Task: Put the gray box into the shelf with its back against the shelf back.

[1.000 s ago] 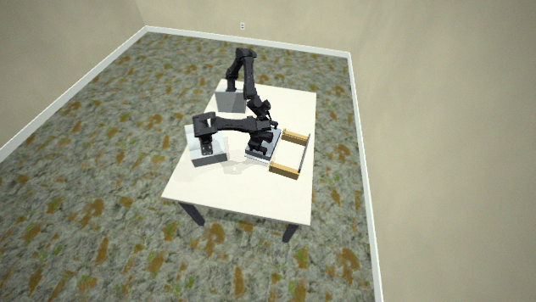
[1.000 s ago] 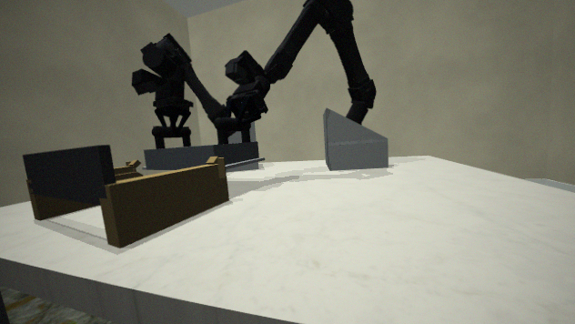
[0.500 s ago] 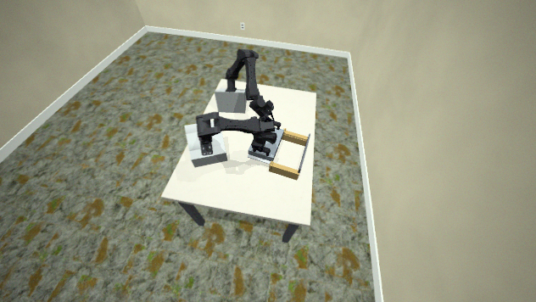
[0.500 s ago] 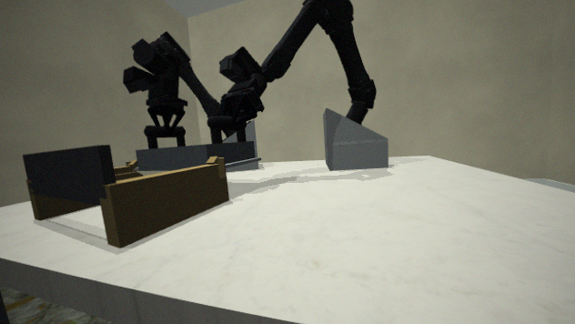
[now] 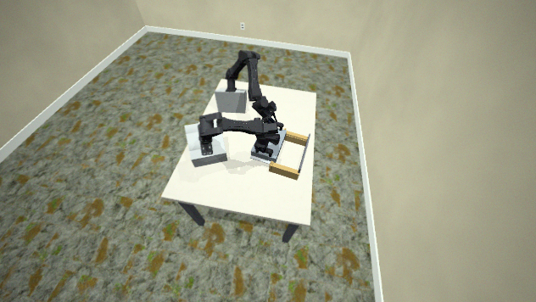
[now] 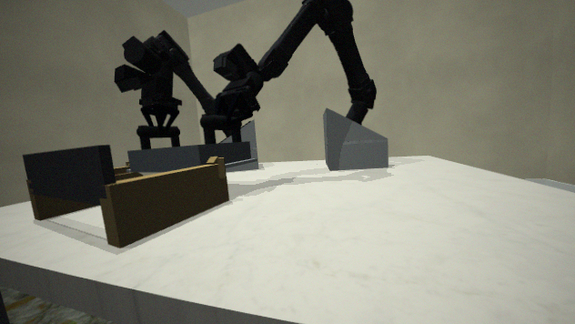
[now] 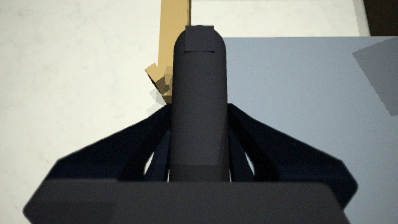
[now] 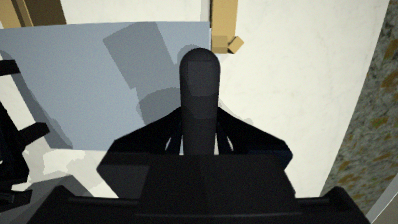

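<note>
In the top view, the box [image 5: 277, 150] [image 6: 168, 156] [image 7: 300, 90] [image 8: 75, 75], gripped by left fingers [image 5: 281, 126] [image 6: 221, 136] and right fingers [image 5: 265, 151] [image 6: 158, 143], is faced by the shelf [image 5: 284, 170] [image 6: 168, 196] [image 7: 172, 30] [image 8: 224, 20] towards four o'clock.

Top view: taken from high and well back, aimed steeply down; whole table [image 5: 237, 195] [image 6: 364, 227] [image 7: 75, 50] [image 8: 300, 100] and much floor [image 5: 127, 254] [image 6: 32, 305] [image 8: 370, 135] included. Exterior: set low and near, just above table height, faced past the shelf [image 5: 284, 170] [image 6: 168, 200] [image 7: 172, 35] [image 8: 224, 25] toward the arm bases. Both wrist views: looked down past the fingers from close up. The top of the gray box [image 5: 280, 146] [image 6: 164, 159] [image 7: 300, 100] [image 8: 75, 85] is shared by both; floor is caught at right wrist view's edge.
</note>
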Motion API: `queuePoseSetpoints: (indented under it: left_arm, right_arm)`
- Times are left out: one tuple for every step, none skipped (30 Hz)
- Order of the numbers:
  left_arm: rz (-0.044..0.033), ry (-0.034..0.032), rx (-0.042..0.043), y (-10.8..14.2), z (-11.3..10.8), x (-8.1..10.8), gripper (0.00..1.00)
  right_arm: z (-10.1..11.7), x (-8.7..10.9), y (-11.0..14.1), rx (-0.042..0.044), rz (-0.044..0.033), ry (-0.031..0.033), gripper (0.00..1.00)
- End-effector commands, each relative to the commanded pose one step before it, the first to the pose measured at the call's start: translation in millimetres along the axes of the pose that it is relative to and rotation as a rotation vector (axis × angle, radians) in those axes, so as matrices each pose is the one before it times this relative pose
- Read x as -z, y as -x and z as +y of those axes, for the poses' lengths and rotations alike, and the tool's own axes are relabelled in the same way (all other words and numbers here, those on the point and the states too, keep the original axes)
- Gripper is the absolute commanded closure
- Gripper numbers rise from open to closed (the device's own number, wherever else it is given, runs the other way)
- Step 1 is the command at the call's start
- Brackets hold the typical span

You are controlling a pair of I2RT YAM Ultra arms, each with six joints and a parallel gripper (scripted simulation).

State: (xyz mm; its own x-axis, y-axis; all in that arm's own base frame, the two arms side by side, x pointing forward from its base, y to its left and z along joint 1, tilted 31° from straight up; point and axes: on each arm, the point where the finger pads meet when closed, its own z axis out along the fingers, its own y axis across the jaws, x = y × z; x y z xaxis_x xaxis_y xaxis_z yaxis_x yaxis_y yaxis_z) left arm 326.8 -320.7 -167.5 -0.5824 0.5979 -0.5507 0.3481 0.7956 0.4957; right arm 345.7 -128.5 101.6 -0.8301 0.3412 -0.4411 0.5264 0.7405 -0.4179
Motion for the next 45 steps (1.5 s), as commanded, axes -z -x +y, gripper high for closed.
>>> queuePoseSetpoints:
  left_arm:
    - [-0.10811, 0.00744, 0.04856, 56.22, -0.73, 1.22, 0.86]
    - [-0.00479, -0.00427, -0.00112, 2.83, -1.75, 1.41, 0.86]
    - [-0.00496, 0.0006, -0.00036, 3.2, -0.17, 0.98, 0.86]
    - [-0.00591, -0.00414, 0.00027, 3.7, -1.39, 1.61, 0.86]
    - [-0.0031, -0.00414, -0.00261, 1.36, -2.39, 0.65, 0.86]
    - [-0.00453, -0.00543, -0.00191, 1.98, -2.91, 0.84, 0.86]
    - [-0.00506, 0.00137, 0.00945, 2.2, 0.34, 0.72, 0.86]
    - [0.0, 0.0, 0.0, 0.0, 0.0, 0.0, 0.86]
    - [0.0, 0.0, 0.0, 0.0, 0.0, 0.0, 0.86]
    - [0.02844, 0.00701, -0.02242, -15.68, 0.13, -11.3, 0.86]
    - [0.00532, 0.00592, 0.01368, 2.68, 6.52, -5.27, 0.86]
    - [-0.00934, -0.00457, 0.00276, 5.79, -1.3, 2.74, 0.86]
    - [-0.00823, -0.00234, -0.00032, 5.41, -0.7, 2.15, 0.86]
    - [-0.00414, -0.00001, 0.00298, 4.14, 0.81, 0.24, 0.86]
    - [-0.0012, 0.00022, 0.00221, 2.15, 0.48, -1.08, 0.86]
    - [-0.00227, 0.00282, 0.00515, 3.33, 2.18, -2.09, 0.86]
    - [0.02871, 0.00712, -0.0288, -19.89, -3.36, -9.53, 0.86]
    - [-0.01149, -0.00639, 0.01258, 9.56, 0.95, 1.87, 0.86]
    - [-0.01362, -0.00894, 0.004, 6.16, -3.85, 5.52, 0.86]
    - [-0.00814, -0.0027, 0.00004, 4.87, -1.46, 2.94, 0.86]
    - [-0.00274, -0.00108, 0.00112, 2.09, -0.5, 0.17, 0.86]
    - [-0.0038, -0.00237, 0.00226, 2.88, -0.5, -0.1, 0.86]
    - [0.04066, 0.02049, -0.01377, -21.25, 6.72, -16.64, 0.86]
    - [-0.02718, -0.00854, 0.01951, 15.18, -1.24, 9.07, 0.86]
    - [0.0, 0.0, 0.0, 0.0, 0.0, 0.0, 0.86]
    - [0.0, 0.0, 0.0, 0.0, 0.0, 0.0, 0.86]
    - [-0.00431, -0.00339, -0.00774, 4.81, -0.89, 0.62, 0.86]
    - [-0.00213, 0.00515, 0.00989, 4.72, 4.69, -3.1, 0.86]
    - [0.03319, 0.00989, -0.02343, -20.58, -0.28, -12.54, 0.86]
    - [-0.01507, -0.00781, 0.01091, 10.95, 0.0, 2.99, 0.86]
    - [-0.00854, -0.00599, 0.00032, 4.23, -3.19, 2.89, 0.86]
    - [-0.00324, -0.00253, -0.00047, 2.49, -1.3, 0.6, 0.86]
    - [-0.00011, -0.00075, -0.0038, 0.07, -1.54, -0.64, 0.86]
    - [0.00283, 0.00014, -0.00427, -1.08, -1.01, -1.57, 0.86]
    - [0.01128, 0.01361, 0.01348, 0.26, 10.27, -8.2, 0.86]
    - [-0.00129, -0.00235, -0.00125, 1.77, -0.83, -0.56, 0.86]
    - [-0.00455, -0.00426, -0.00404, 2.62, -2.8, 1.25, 0.86]
    - [-0.00432, -0.00268, -0.00303, 2.74, -2.15, 0.77, 0.86]
    - [-0.00121, -0.00302, -0.00259, 0.55, -2.35, -0.6, 0.86]
    - [0.0062, -0.00213, -0.00951, -4.57, -3.11, -3.05, 0.86]
    - [-0.01869, -0.00028, 0.02136, 10.01, 1.68, 4.35, 0.86]
    - [0.0, 0.0, 0.0, 0.0, 0.0, 0.0, 0.86]
    - [0.0, 0.0, 0.0, 0.0, 0.0, 0.0, 0.86]
    - [0.01012, 0.0053, -0.00407, 0.0, 4.75, -6.08, 0.86]
    - [0.02657, 0.01176, -0.00756, -13.7, 4.27, -12.35, 0.86]
  right_arm:
    - [6.43, 25.49, 37.42, -0.01376, -0.1015, 0.05435, 0.86]
    - [5.57, -12.23, -6.08, 0.02182, 0.0333, -0.01008, 0.86]
    - [-2.36, 5.27, 4.88, -0.01153, -0.01615, 0.00751, 0.86]
    - [-1.45, 3.02, 2.72, -0.00574, -0.00768, 0.00408, 0.86]
    - [-1.82, 2.69, 2.76, -0.00434, -0.00728, 0.00085, 0.86]
    - [-3.67, 3.06, -2.7, 0.01138, 0.01425, -0.00616, 0.86]
    - [2.07, 0.19, 6.86, -0.0207, -0.02633, 0.00689, 0.86]
    - [0.0, 0.0, 0.0, 0.0, 0.0, 0.0, 0.86]
    - [0.0, 0.0, 0.0, 0.0, 0.0, 0.0, 0.86]
    - [-1.44, -3.48, -4.2, 0.02071, 0.02849, -0.01108, 0.86]
    - [6.8, -10.96, -2.88, 0.01768, 0.02146, -0.00576, 0.86]
    - [-3.51, 6.58, 7.57, -0.02011, -0.02653, 0.01072, 0.86]
    - [-0.26, 2.1, 3.94, -0.00774, -0.0113, 0.00565, 0.86]
    - [-0.86, 2.35, 2.73, -0.0035, -0.00625, 0.00224, 0.86]
    - [-0.9, 1.78, 3.04, -0.00248, -0.00654, 0.00054, 0.86]
    - [6.63, -13.47, -9.19, 0.03363, 0.04523, -0.01342, 0.86]
    - [-2.6, 5.01, 6.38, -0.01305, -0.01982, 0.00631, 0.86]
    - [-1.37, 1.3, 4.36, -0.00823, -0.0104, 0.00298, 0.86]
    - [-2.86, 3.69, 2.51, -0.00983, -0.0093, 0.00215, 0.86]
    - [-2.96, 2.54, -4.25, 0.01197, 0.01902, -0.00484, 0.86]
    - [-0.23, 0.13, 1.17, 0.00014, -0.00012, -0.0018, 0.86]
    - [-1.41, 2.43, 5.01, -0.0085, -0.01554, -0.00094, 0.86]
    - [8.96, -13.79, -3.99, 0.02072, 0.02572, -0.00435, 0.86]
    - [-3.06, 7.91, 6.22, -0.02139, -0.02802, 0.00915, 0.86]
    - [0.0, 0.0, 0.0, 0.0, 0.0, 0.0, 0.86]
    - [0.0, 0.0, 0.0, 0.0, 0.0, 0.0, 0.86]
    - [0.03, -2.29, 2.64, 0.00038, 0.00211, 0.00147, 0.86]
    - [3.41, -4.5, -0.53, 0.0103, 0.0096, -0.00113, 0.86]
    - [-0.92, 0.79, 3.11, -0.00326, -0.00473, 0.00194, 0.86]
    - [-1.69, 0.85, 2.77, -0.00289, -0.00347, -0.00042, 0.86]
    - [-1.53, 2.44, 2.69, -0.0041, -0.00587, 0.00223, 0.86]
    - [-2.86, 2.02, -3.6, 0.01192, 0.01871, -0.00502, 0.86]
    - [-0.43, -0.15, 1.69, -0.00086, -0.00058, -0.00195, 0.86]
    - [3.74, -7.47, -1.63, 0.01016, 0.01585, -0.00431, 0.86]
    - [1.07, -0.62, 4.43, -0.00655, -0.0103, 0.00376, 0.86]
    - [0.2, 0.35, 3.3, -0.00423, -0.00667, 0.00271, 0.86]
    - [-0.02, 0.79, 4.31, -0.00641, -0.01029, 0.0025, 0.86]
    - [-2.1, 1.37, -3.64, 0.01393, 0.02069, -0.00419, 0.86]
    - [-0.58, 1.27, 3.97, -0.00427, -0.00883, 0.00187, 0.86]
    - [0.01, 0.47, 1.33, 0.00313, 0.00162, 0.00033, 0.86]
    - [-1.41, 3.58, 8.08, -0.02762, -0.03375, 0.00555, 0.86]
    - [0.0, 0.0, 0.0, 0.0, 0.0, 0.0, 0.86]
    - [0.0, 0.0, 0.0, 0.0, 0.0, 0.0, 0.86]
    - [2.51, -9.13, -8.45, 0.02992, 0.04749, -0.01087, 0.86]
    - [4.95, -5.5, 3.34, 0.00097, -0.00428, 0.0021, 0.86]
